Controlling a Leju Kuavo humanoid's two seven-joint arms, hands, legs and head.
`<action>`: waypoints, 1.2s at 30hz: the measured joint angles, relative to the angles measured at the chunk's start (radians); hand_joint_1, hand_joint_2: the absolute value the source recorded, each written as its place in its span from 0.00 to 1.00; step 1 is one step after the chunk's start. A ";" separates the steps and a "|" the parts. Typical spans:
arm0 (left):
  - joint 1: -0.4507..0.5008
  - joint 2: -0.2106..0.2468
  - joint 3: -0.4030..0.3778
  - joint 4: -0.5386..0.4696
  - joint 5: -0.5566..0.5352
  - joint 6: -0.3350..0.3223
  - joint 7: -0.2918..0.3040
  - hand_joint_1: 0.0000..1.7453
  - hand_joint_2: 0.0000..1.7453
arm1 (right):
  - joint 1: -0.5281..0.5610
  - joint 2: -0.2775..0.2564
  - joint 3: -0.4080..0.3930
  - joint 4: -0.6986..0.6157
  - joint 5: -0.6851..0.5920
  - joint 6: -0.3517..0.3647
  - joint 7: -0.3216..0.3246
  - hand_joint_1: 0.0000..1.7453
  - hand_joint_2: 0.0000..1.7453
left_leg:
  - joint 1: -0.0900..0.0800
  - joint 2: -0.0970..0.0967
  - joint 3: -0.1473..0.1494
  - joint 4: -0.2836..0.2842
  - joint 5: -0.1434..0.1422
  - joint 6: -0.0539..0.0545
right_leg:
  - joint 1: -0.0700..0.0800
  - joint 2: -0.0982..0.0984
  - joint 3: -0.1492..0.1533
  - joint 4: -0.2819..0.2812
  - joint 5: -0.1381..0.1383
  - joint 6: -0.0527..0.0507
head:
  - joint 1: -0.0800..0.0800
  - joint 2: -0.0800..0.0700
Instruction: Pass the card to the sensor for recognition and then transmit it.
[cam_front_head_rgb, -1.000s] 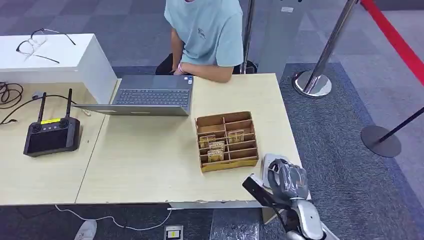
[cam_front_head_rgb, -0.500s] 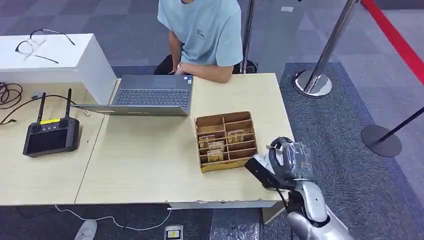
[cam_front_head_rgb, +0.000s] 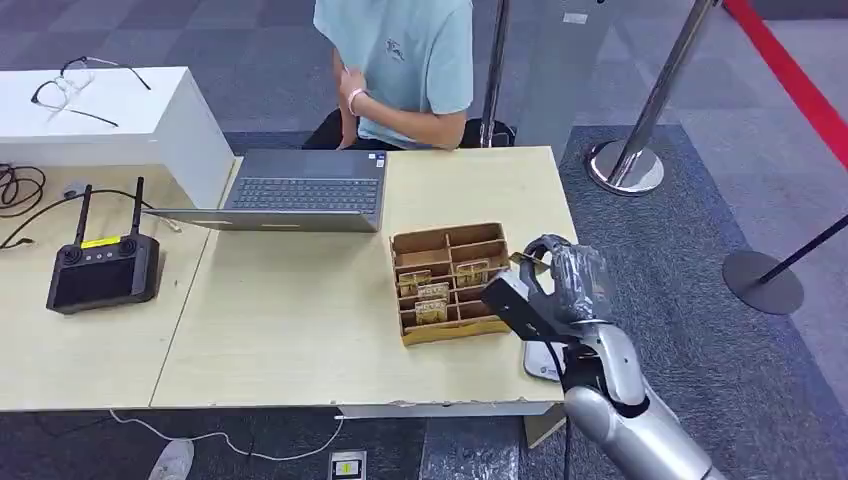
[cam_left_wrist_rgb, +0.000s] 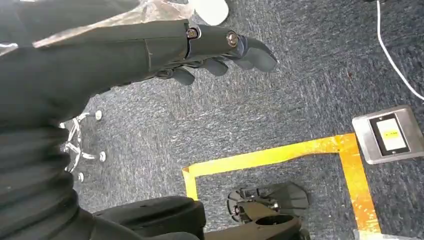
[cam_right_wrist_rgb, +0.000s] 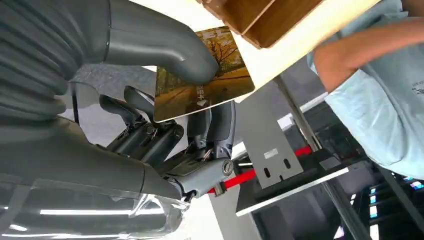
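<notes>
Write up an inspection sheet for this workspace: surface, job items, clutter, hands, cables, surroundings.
Surface: light wooden table, two tops side by side.
Job's things: card with an autumn-tree picture, pinched in the right hand; white sensor pad at the table's near right edge; wooden divided box with more cards in it.
Clutter: open laptop, black controller with antennas, glasses on a white box.
Hands: right hand raised beside the box, holding the card; left hand hangs over the carpet, holding nothing.
Cables: black cable at the table's left; white cable on the floor.
Surroundings: seated person behind the table; stanchions with a red belt.
</notes>
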 joint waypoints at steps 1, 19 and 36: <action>0.000 0.000 0.000 0.000 0.000 0.000 -0.001 0.00 1.00 | -0.003 0.001 0.001 0.000 -0.009 0.003 -0.003 1.00 1.00 | 0.000 0.000 0.000 0.000 0.000 0.000 | 0.000 0.000 0.000 0.000 0.000 0.000 | 0.000 0.000; -0.006 -0.009 -0.019 0.000 -0.031 -0.019 -0.003 0.00 1.00 | -0.328 0.090 0.116 0.070 -0.230 0.147 -0.073 1.00 1.00 | 0.000 0.000 -0.001 0.000 0.000 0.000 | 0.000 0.000 -0.001 0.001 0.000 0.000 | 0.000 0.000; -0.007 -0.008 -0.028 0.000 -0.042 -0.029 0.018 0.00 1.00 | -0.437 0.159 0.206 0.161 -0.191 0.147 -0.081 1.00 1.00 | 0.000 0.000 -0.002 0.000 0.000 0.000 | 0.000 0.000 -0.001 0.001 0.000 0.000 | 0.000 0.000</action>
